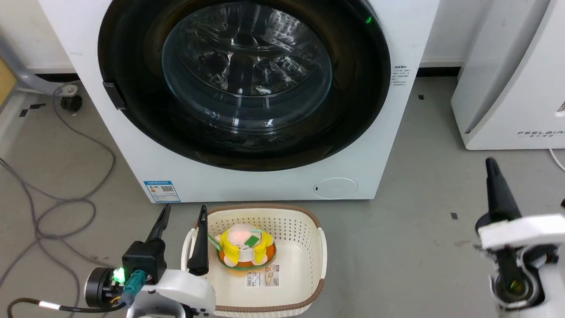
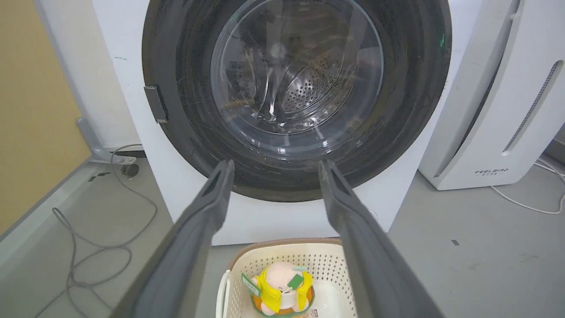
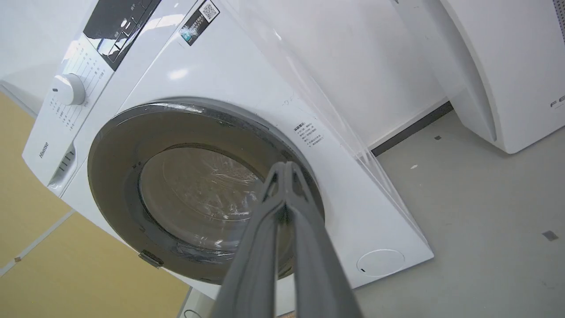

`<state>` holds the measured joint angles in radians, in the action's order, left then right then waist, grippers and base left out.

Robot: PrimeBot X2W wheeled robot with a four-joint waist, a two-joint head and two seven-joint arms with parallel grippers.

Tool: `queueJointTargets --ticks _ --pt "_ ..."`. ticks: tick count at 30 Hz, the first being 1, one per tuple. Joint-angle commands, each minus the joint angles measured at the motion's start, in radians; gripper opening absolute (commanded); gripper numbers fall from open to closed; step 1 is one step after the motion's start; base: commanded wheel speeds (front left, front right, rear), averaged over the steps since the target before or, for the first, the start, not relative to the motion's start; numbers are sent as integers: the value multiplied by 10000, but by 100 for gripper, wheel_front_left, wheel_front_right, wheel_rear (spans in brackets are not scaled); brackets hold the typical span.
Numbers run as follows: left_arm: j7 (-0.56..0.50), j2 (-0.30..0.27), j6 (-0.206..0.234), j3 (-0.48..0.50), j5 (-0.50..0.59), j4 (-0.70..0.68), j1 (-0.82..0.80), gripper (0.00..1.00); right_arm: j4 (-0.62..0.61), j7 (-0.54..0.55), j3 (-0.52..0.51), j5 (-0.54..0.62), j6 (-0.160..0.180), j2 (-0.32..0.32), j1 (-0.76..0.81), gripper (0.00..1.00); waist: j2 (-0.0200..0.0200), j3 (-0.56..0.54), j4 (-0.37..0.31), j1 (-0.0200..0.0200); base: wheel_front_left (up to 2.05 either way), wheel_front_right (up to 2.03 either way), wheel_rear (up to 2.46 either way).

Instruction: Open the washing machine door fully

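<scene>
So the big round glossy black washing machine door with the bulging clear glass bowl [image 1: 245, 79] is being shown fully shut, flush against the front of the boxy white front-loading washing machine [image 1: 247, 181].

It's being judged as a stiff, fairly heavy hinged slab. It's slick glass and gloss all over, so nothing is being gained by pinching the face. The small dark tab [image 1: 114, 94] on its left edge is probably the hinge. A hold should be taken at the right edge and the pull swung outward (the hinge side is being guessed as the left, since the tab shows there).

The left pincer [image 1: 185, 210] is being held wide apart and empty, low at the left edge of the cream perforated plastic basket with the brown rim [image 1: 265, 207]. The right pincer [image 3: 286, 170] is being held pinched together on nothing, well off to the machine's right.
</scene>
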<state>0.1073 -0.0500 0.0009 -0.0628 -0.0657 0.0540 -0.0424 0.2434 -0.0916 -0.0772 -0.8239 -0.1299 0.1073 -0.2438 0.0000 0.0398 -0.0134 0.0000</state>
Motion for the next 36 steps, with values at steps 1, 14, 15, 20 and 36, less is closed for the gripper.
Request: queueJointTargets --ticks 1,14,15,20,36 --pt "111 -5 18 -60 -112 -44 -179 100 354 -73 1 -595 -5 208 -571 0 0 55 1 0 0 0 0" --pt "382 -5 -51 -234 -161 -287 -535 100 2998 456 915 -2808 -5 1566 -4135 0 0 663 187 0 0 0 0" --pt "403 -5 -58 -246 -169 -312 -572 100 3247 564 1036 -2946 -5 1666 -4461 0 0 729 211 0 0 0 0" --pt "507 -5 -68 -318 -208 -450 -746 100 4567 1231 1764 -3477 -6 2028 -6202 0 0 1077 307 0 0 0 0" --pt "821 -4 -28 -580 -319 -720 -1308 100 6888 3184 4089 -4320 -6 2390 -10353 0 0 2037 498 0 0 0 0"
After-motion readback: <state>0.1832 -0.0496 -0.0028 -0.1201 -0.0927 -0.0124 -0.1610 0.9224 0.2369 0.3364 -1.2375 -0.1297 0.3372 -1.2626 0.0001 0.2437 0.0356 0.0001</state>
